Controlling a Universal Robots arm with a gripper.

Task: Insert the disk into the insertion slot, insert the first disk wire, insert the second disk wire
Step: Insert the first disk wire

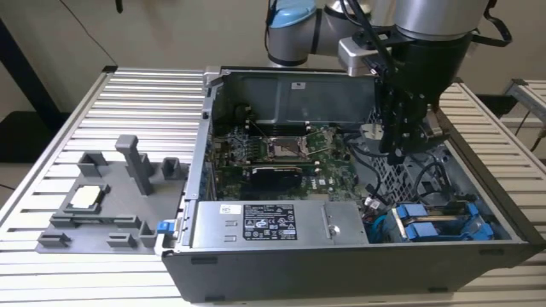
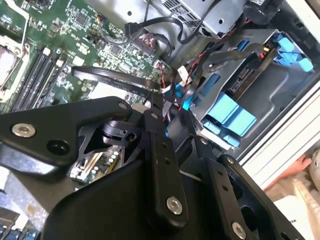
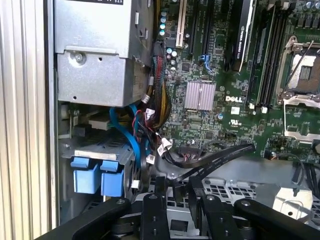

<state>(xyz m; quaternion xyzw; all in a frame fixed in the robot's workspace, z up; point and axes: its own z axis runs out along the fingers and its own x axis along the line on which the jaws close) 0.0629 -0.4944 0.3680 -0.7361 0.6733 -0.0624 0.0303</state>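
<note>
My gripper [image 1: 397, 150] hangs inside the open computer case, just behind the grey drive cage [image 1: 477, 220]. Its fingers are part open around the end of a flat black disk wire [image 3: 215, 157], which arcs away over the motherboard in both wrist views [image 2: 110, 77]. The disk's bright blue carrier [image 1: 424, 230] sits pushed into the insertion slot of the cage. That same blue frame appears in both wrist views [image 3: 97, 177] [image 2: 227, 112], a short way from my fingertips. Thin red, blue and black leads [image 3: 145, 125] bunch between the cage and the board.
The grey power-supply box [image 1: 273, 224] with stickers fills the case's front, at the exterior view's left of the cage. The green motherboard [image 1: 282, 153] lies behind it. A grey fixture [image 1: 111, 192] stands on the slatted table at the exterior view's left.
</note>
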